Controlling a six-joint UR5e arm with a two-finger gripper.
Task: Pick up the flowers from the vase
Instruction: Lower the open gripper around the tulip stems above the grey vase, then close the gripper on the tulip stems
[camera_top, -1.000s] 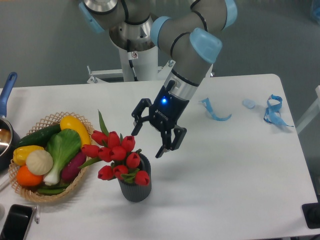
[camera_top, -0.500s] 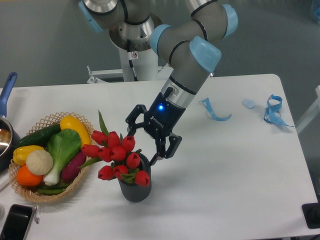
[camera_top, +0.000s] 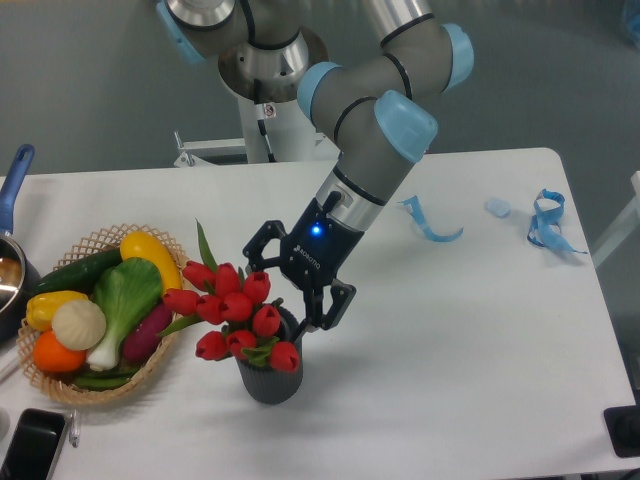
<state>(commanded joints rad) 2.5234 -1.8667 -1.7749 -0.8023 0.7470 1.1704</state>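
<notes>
One camera is covering this. Over the last second the hand (camera_top: 284, 287) is sliding from the vase's two o'clock side down toward the flowers (camera_top: 236, 309), and its fingers, spread wide, are now closing in on the right edge of the bunch. The flowers are standing in the vase (camera_top: 270, 377) near the middle of the surface (camera_top: 470, 350), the wicker basket (camera_top: 60, 385) lying at nine o'clock. One fingertip is possibly touching a bud already; nothing is gripped, so the closing is still to come.
</notes>
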